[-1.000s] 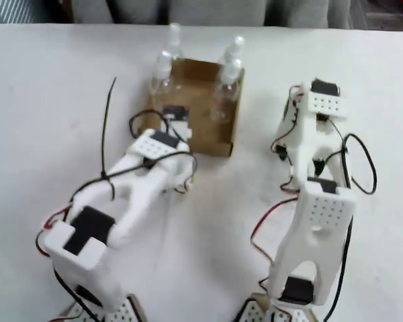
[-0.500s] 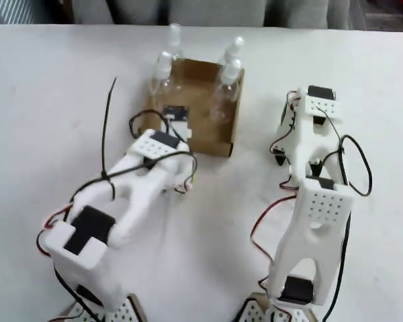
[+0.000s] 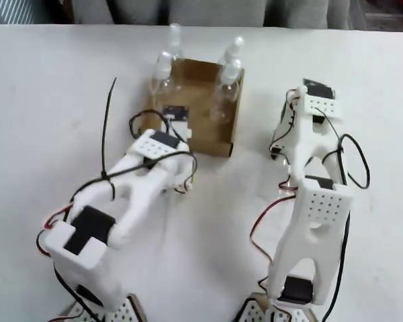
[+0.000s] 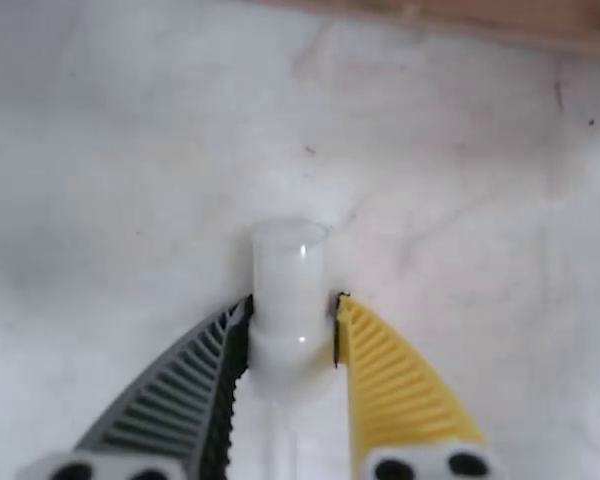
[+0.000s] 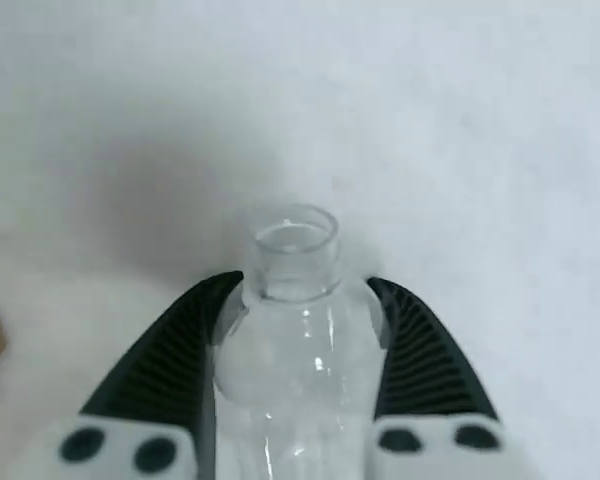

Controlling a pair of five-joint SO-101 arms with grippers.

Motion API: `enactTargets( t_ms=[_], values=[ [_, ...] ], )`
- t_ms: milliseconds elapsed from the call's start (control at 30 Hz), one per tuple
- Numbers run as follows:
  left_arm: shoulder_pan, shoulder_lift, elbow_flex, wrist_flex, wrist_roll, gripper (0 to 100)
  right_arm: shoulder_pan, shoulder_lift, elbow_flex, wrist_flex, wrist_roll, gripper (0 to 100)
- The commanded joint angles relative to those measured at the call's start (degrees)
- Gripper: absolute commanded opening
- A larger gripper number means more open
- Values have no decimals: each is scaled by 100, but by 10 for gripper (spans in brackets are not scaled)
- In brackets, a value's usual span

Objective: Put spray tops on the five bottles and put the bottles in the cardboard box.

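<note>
Slightly leftward, my right arm (image 3: 314,114) has edged toward the cardboard box (image 3: 208,134), where four topped bottles (image 3: 225,84) stand at the far side. My left arm (image 3: 151,151) sits at the box's near edge.

Left wrist view: my left claw (image 4: 290,305) is clamped on a spray top (image 4: 290,262) (ready for fitting, I judge).

Right wrist view: my right claw (image 5: 305,290) squeezes the fifth bottle (image 5: 292,240) at its shoulders, leaving the neck open.

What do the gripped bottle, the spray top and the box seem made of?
The bottle looks like clear glossy plastic, possibly glass: the table shows through. The spray top seems translucent white plastic, smooth. The box is matte brown cardboard.
</note>
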Motion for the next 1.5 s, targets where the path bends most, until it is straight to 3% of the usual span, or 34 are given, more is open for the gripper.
enactTargets(
  t_ms=[0,600,1267,1467],
  values=[
    [-101,-92,-176,-70,-88,20,-136,-84,-255,4,431,67],
    [-101,-92,-176,-70,-88,20,-163,-101,-281,163,536,289],
    [-101,-92,-176,-70,-88,20,-180,215,-273,251,53,286],
    [-101,-92,-176,-70,-88,20,-189,233,-281,233,9,156]
  ],
)
